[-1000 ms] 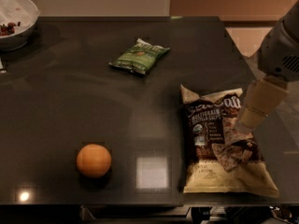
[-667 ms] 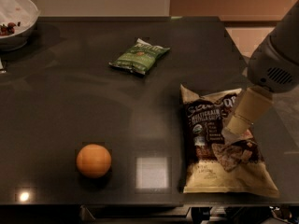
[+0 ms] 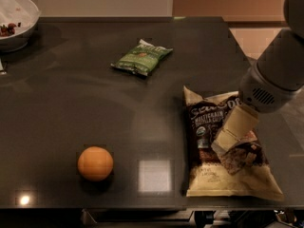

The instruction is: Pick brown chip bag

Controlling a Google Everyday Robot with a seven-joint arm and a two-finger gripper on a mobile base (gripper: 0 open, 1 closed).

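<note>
The brown chip bag (image 3: 211,141) lies flat on the dark table (image 3: 71,103) near its front right corner, dark brown in the middle with cream top and bottom. My gripper (image 3: 223,145) comes in from the right on a grey arm and is down over the middle of the bag, its cream-coloured finger (image 3: 236,127) still a little above the bag's surface. The arm hides the bag's upper right part.
A small green snack bag (image 3: 141,57) lies at the back centre of the table. An orange (image 3: 95,163) sits at the front left. A white bowl (image 3: 16,13) stands at the back left corner. The table's right edge runs just beyond the chip bag.
The arm has moved left and down, bringing the gripper from the bag's right edge to over its middle. The bag, the orange and the green bag have not moved.
</note>
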